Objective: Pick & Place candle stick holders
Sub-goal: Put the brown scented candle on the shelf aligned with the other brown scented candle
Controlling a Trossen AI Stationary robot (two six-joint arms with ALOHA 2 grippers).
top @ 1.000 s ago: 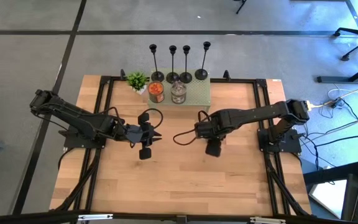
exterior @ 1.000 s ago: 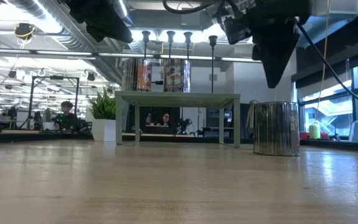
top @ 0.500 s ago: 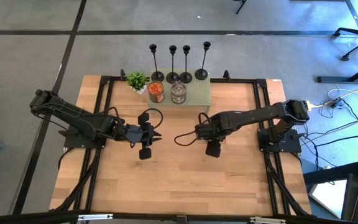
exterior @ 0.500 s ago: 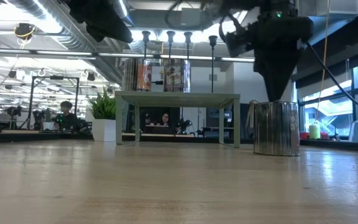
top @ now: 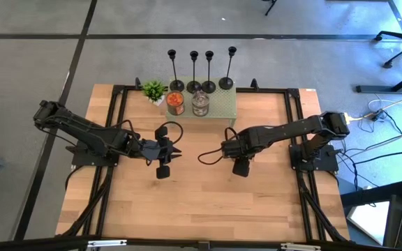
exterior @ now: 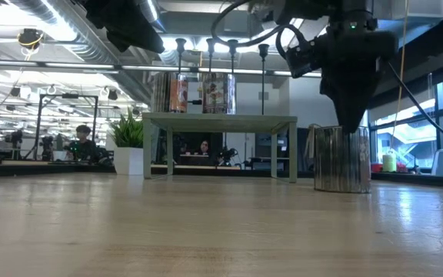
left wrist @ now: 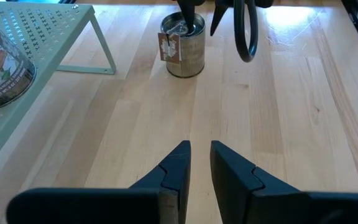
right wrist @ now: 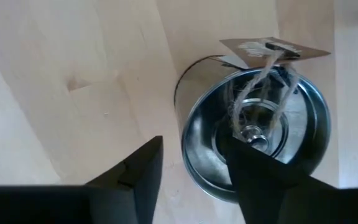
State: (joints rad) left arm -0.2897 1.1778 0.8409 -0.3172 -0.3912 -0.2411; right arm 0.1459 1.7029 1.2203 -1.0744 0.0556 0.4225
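So far, none of the four candle stick holders has been moved, as far as we can judge: they stand upright in a row along the far edge of the pale green perforated shelf, which sits at the middle of the counter's far edge. In the low view their thin stems and small cups rise above the shelf top, behind two metal tins. A small green plant stands beside the shelf, toward the far left corner.

Nearer the middle of the counter we see a silver tin with a paper tag on string, standing just off the shelf's right leg. The right gripper hangs directly over it, pointing down, one of its fingers above the tin's open mouth and the other outside the rim; the fingers are apart and hold nothing. So this arm is lined up on the tin, not on any candlestick.

The left gripper hovers over the counter left of centre, aimed toward the tin; its fingers are nearly together with a narrow gap, empty.

We judge the task at its very start: no holder is grasped, lifted or set down anywhere new, and all four picks and placements remain. Where they should go, we cannot tell.
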